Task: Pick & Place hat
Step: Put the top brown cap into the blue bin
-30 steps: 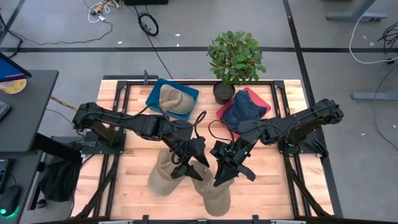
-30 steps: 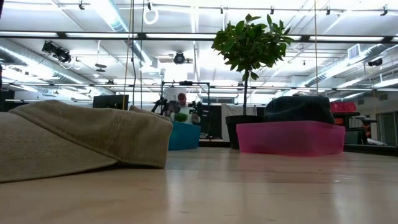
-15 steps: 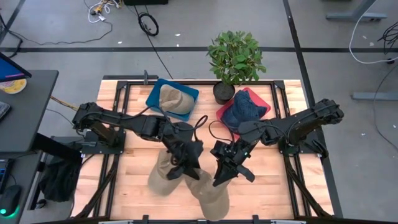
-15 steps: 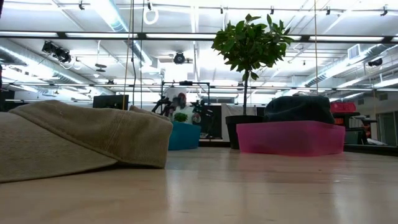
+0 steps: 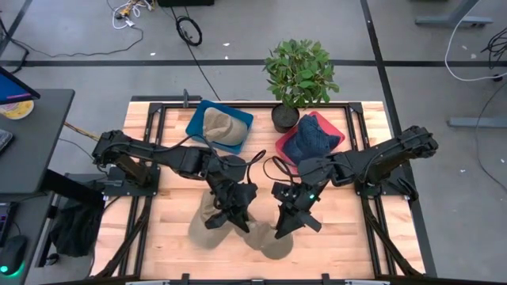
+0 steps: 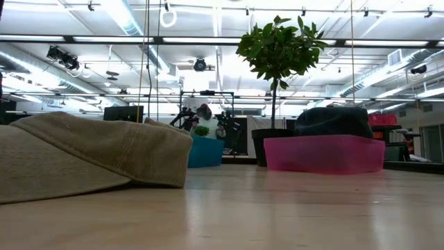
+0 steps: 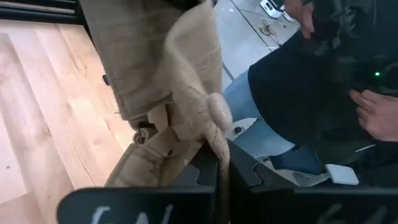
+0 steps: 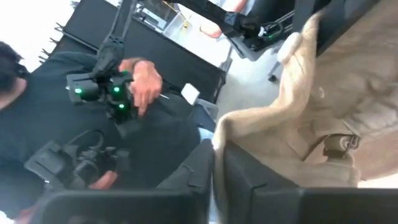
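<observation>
Two claws were at work over one tan hat (image 5: 261, 233) near the front edge of the counter (image 5: 348, 229). My left claw (image 5: 226, 212) sat over the hat's left part, pressed together on a bunched fold of its cloth; the wrist view showed that fold squeezed between my dark fingers (image 7: 219, 167), the rest of the hat (image 7: 161, 74) hanging in creases beyond them. My right claw (image 5: 285, 222) was at the hat's right edge, its fingers nearly together with a thin edge of the tan cloth (image 8: 298, 130) in the narrow gap between them. A strap buckle (image 8: 333, 144) showed on the cloth close by. At counter height a second tan hat (image 6: 83, 156) filled the left side, lying on the wood. Further back, another tan hat (image 5: 222, 125) lay in a blue bin (image 5: 200, 117), a dark hat (image 5: 310, 141) in a pink bin (image 5: 318, 119), and a potted plant (image 5: 299, 73) stood between them. Beyond the counter's front a person in a dark top (image 8: 93, 137) held a controller (image 8: 102, 93).
</observation>
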Robot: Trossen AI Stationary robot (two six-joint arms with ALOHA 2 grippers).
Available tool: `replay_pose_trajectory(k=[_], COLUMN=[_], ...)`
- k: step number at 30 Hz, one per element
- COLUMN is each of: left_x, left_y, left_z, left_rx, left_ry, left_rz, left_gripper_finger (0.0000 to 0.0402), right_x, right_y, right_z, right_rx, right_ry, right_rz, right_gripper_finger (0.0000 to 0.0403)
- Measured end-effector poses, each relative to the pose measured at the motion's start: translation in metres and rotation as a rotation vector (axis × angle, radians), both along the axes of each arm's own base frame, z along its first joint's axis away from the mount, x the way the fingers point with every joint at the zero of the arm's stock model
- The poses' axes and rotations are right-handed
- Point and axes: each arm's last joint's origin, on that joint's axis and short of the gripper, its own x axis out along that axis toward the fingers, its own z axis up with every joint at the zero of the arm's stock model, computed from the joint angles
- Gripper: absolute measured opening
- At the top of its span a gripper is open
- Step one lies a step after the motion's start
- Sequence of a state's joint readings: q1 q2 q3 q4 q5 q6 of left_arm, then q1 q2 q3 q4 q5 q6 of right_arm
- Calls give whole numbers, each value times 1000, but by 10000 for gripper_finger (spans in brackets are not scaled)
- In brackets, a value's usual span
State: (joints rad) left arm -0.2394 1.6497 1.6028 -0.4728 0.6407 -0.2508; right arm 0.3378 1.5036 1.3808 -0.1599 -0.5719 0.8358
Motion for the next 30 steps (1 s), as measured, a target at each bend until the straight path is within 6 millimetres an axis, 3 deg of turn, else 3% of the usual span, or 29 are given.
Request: replay_pose_trajectory(k=[11, 15, 21, 30], left_x=[-8, -13, -19, -17], left_y=[-7, -10, -10, 7], left_z=[-8, -14, -21, -15], left_rx=[13, 52, 91, 89], left_ry=[126, 203, 289, 256], left_rz=[-7, 5, 30, 80], left_gripper_finger=[5, 5, 5, 5], right_x=[-3, -7, -27, -48], right_y=[1, 3, 8, 13], right_z=[-3, -7, -25, -46], right_rx=[78, 87, -69, -323], right_ry=[146, 234, 412, 585], right_rz=[53, 90, 65, -59], right_gripper_finger=[219, 263, 273, 229])
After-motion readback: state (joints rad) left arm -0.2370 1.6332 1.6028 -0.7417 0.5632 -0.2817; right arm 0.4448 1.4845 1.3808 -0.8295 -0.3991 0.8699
